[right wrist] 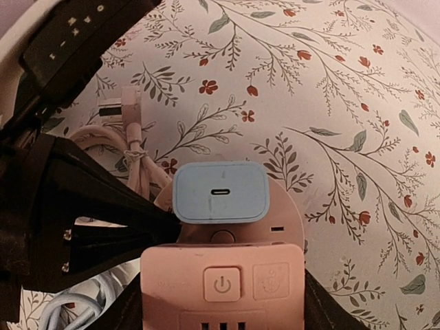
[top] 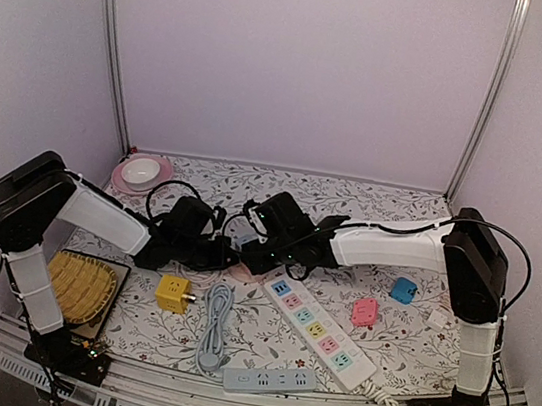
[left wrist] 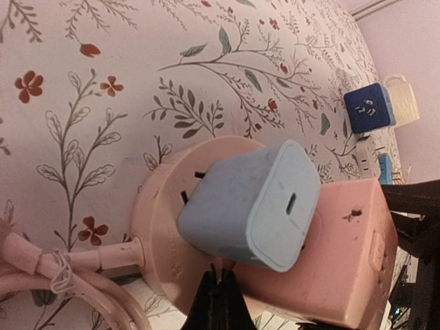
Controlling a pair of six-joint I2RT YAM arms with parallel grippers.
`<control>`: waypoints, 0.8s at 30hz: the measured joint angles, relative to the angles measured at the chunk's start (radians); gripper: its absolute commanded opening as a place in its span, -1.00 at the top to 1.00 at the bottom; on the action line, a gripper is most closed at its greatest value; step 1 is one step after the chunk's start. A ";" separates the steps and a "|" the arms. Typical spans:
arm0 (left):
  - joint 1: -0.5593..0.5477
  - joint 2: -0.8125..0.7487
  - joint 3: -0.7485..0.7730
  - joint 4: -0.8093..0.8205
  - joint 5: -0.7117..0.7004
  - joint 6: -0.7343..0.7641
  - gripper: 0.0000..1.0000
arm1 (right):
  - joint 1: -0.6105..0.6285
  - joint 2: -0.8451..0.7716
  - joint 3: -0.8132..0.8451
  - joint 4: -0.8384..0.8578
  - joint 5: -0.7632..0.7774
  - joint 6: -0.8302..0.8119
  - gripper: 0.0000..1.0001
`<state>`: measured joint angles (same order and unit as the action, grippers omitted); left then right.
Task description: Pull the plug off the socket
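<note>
Smooth, boxy pink plug (right wrist: 221, 282) with a power button (right wrist: 222, 284), flanked by the right fingers (right wrist: 316, 313), half-spread; whether they grip it cannot be told. Behind it a rounded matte blue charger (right wrist: 220, 192) shares the round pink socket (right wrist: 287, 210), mid-way across the floral worktop (right wrist: 330, 82). The left fingers (left wrist: 218, 306), closed tight, touch its rim from the left. The worktop spreads flat beyond and rightward

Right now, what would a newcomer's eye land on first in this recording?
A light-blue plug sits in a round pink socket at mid-table, a pink block right beside it. The right jaws flank the pink block; the left jaws, shut, touch the socket's edge. Nearer the arm bases lies a long white power strip with pastel outlets.
</note>
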<state>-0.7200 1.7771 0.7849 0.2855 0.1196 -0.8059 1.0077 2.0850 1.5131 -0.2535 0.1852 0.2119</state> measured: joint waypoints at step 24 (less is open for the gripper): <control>-0.007 0.065 0.019 0.093 -0.006 0.000 1.00 | -0.053 -0.021 -0.009 -0.023 -0.100 0.033 0.51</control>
<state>-0.7269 1.8423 0.8036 0.3790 0.1135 -0.8062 0.9550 2.0636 1.5040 -0.2768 0.0853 0.2447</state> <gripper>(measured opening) 0.009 0.612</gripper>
